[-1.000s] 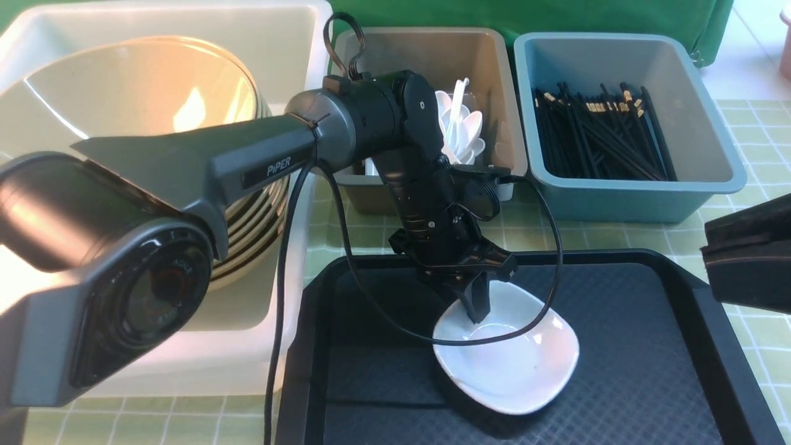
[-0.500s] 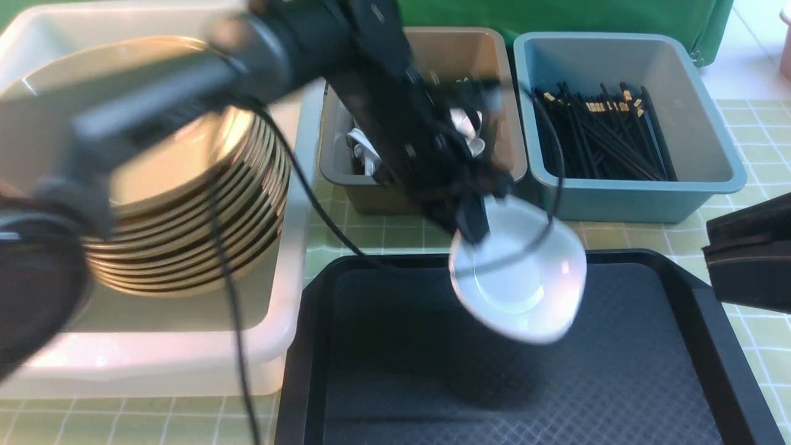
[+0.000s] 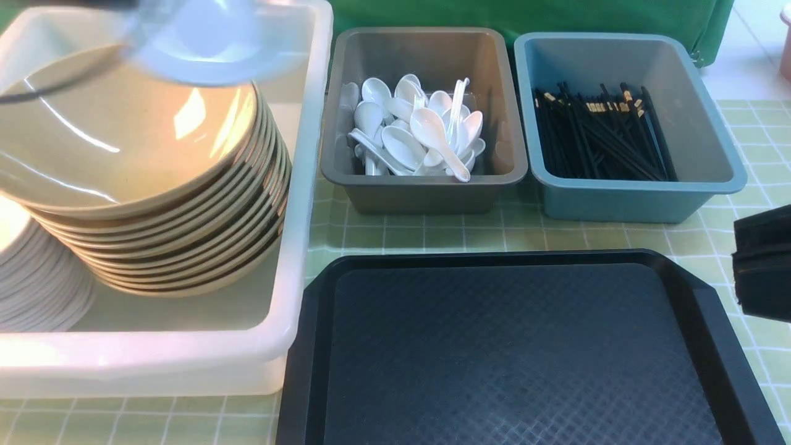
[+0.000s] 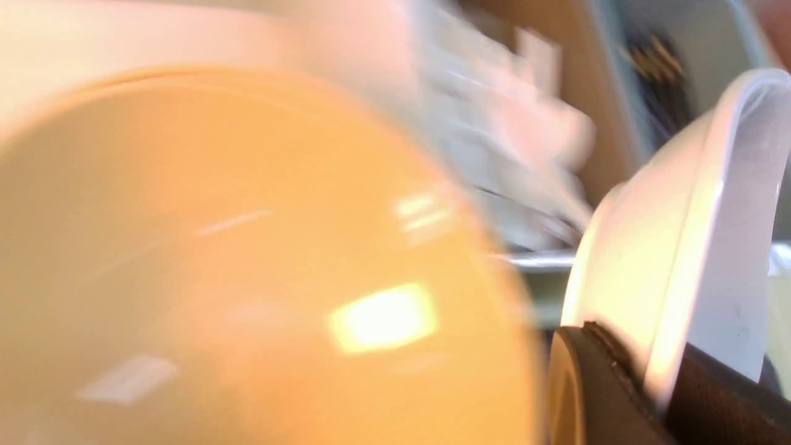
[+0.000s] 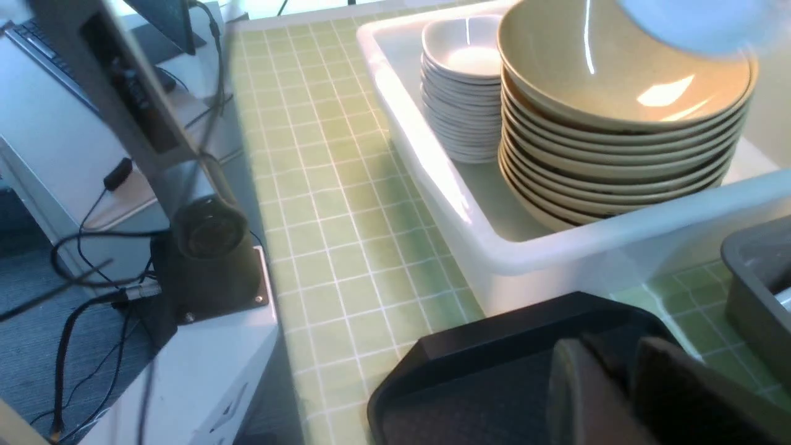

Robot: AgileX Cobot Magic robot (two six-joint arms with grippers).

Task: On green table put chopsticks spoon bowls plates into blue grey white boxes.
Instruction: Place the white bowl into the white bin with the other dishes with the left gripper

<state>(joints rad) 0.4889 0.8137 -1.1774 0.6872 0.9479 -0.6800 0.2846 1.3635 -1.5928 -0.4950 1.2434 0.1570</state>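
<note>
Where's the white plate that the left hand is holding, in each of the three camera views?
Front view: plate, blurred, high above the bowl stack in the white box.
Left wrist view: plate close up, rim pinched in the left hand, beside the bowl stack.
Right wrist view: plate, blurred, just over the bowl stack.
Shared landmark: the tan bowl stack.

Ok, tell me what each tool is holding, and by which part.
The left tool grips a small white plate by its rim, pinched between the pads. The right tool holds nothing.
</note>
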